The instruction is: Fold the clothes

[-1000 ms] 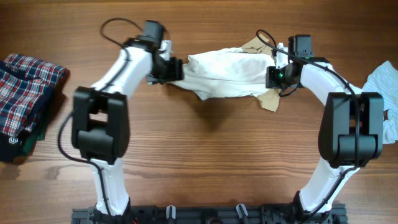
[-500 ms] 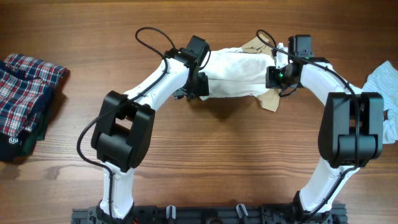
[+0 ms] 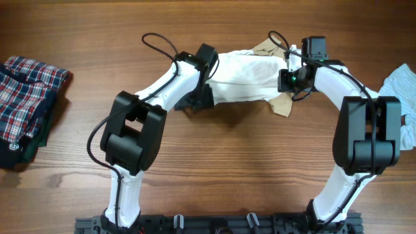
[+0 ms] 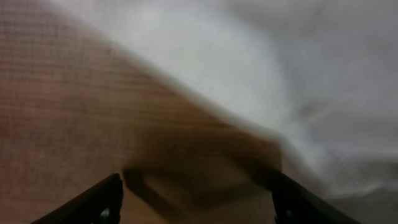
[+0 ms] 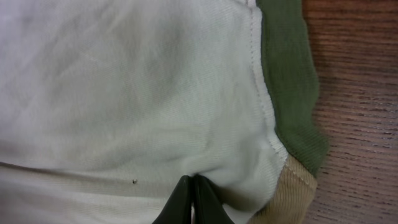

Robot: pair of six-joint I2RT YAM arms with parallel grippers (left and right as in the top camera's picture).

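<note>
Your left gripper (image 4: 196,198) hung wide open and empty above the wooden table (image 3: 214,162), beside the white garment (image 3: 247,78) lying far-centre. Your right gripper (image 5: 191,198) pinched the garment's edge, jaws closed.

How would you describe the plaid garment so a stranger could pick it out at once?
On the wooden table, look to the left edge. A crumpled plaid garment lies there. Its red, navy and white checks set it apart from the white garment in the middle and the pale blue cloth at the right edge.
</note>
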